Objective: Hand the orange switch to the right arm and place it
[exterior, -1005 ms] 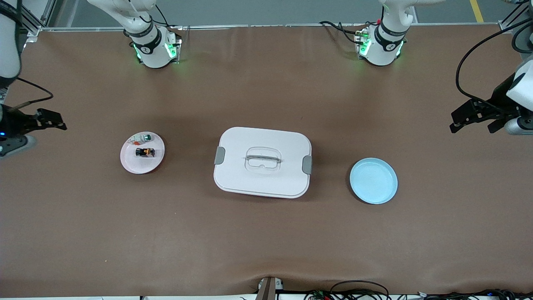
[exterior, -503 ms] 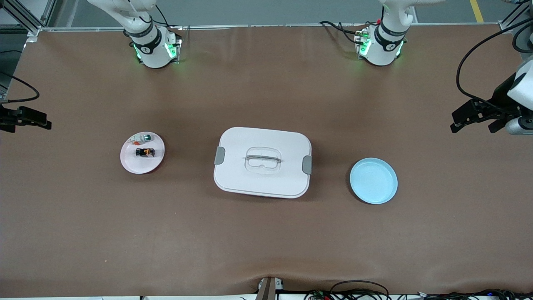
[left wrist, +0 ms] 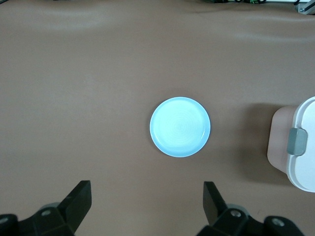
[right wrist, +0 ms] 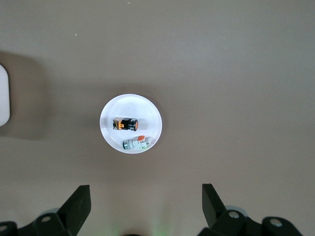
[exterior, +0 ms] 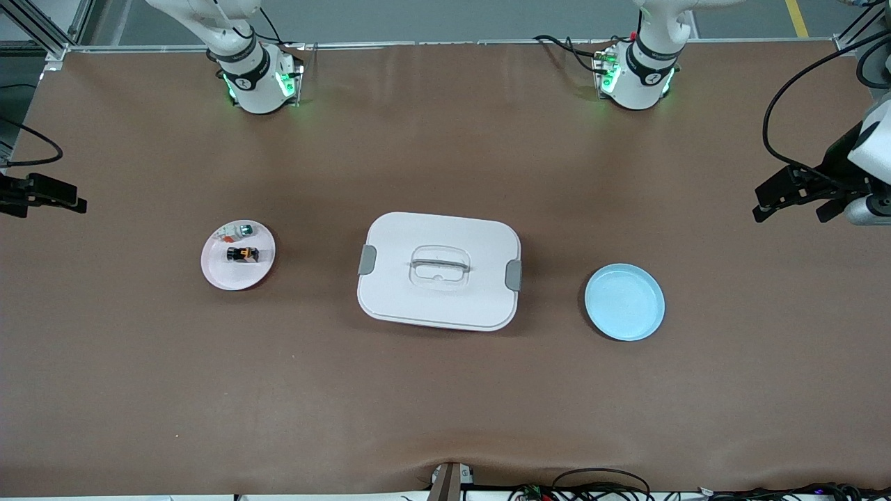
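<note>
1. Switch (exterior: 242, 255) lies on the pink plate (exterior: 221, 274), toward the right arm's end of the surface (exterior: 445, 403) from the white box (exterior: 439, 271).
2. A silver part (exterior: 241, 229) shares that plate, just beside the switch.
3. A blue plate (exterior: 624, 302) sits toward the left arm's end from the box.
4. Right pincer (right wrist: 145, 204) hangs wide open, empty, over the pink plate.
5. Left pincer (left wrist: 146, 200) hangs wide open, empty, over the blue plate.
</note>
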Controlling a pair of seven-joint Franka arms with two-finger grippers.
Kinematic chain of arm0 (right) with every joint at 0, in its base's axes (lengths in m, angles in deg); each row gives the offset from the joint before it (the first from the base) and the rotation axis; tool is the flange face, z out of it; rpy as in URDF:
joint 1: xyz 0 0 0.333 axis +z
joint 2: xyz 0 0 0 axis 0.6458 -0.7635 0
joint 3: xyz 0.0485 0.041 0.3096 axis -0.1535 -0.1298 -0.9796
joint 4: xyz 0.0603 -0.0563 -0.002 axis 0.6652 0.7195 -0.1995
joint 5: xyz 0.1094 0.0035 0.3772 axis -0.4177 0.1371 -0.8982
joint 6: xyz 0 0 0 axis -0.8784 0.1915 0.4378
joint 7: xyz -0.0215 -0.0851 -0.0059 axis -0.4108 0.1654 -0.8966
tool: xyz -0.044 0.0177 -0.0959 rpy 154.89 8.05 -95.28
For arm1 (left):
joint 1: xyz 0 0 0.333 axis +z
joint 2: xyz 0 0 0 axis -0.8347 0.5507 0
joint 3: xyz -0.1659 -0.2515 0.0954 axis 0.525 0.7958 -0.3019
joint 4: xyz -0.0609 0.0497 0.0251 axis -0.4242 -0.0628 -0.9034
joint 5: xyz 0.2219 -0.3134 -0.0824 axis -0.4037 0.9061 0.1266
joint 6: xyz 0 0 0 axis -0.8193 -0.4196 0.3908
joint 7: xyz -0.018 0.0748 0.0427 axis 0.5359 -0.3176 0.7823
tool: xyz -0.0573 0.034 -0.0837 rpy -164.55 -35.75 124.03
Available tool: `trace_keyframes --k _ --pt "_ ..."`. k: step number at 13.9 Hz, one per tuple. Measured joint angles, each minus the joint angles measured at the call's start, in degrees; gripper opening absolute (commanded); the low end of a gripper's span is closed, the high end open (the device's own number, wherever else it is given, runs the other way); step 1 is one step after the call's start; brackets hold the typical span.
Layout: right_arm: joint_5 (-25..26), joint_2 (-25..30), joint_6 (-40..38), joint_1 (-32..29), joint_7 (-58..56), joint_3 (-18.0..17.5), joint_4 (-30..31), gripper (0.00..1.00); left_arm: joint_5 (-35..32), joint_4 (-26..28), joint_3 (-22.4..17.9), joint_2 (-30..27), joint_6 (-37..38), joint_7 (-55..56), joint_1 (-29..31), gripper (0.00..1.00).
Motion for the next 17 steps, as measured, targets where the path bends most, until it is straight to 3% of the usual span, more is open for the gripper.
trace_keyframes --k 6,13,17 --pt "-0.31 0.13 -0.35 1.46 0.00 -0.40 -5.07 1.00 0.00 0.00 0.02 0.00 0.00 0.00 -0.01 1.00" --pt "-0.39 0.13 -2.89 1.59 -5.26 0.25 -5.39 1.00 0.00 0.00 0.02 0.00 0.00 0.00 -0.01 1.00" --pt "-0.41 1.11 -4.80 1.53 -0.84 0.36 -5.60 1.00 0.00 0.00 0.03 0.00 0.00 0.00 -0.01 1.00"
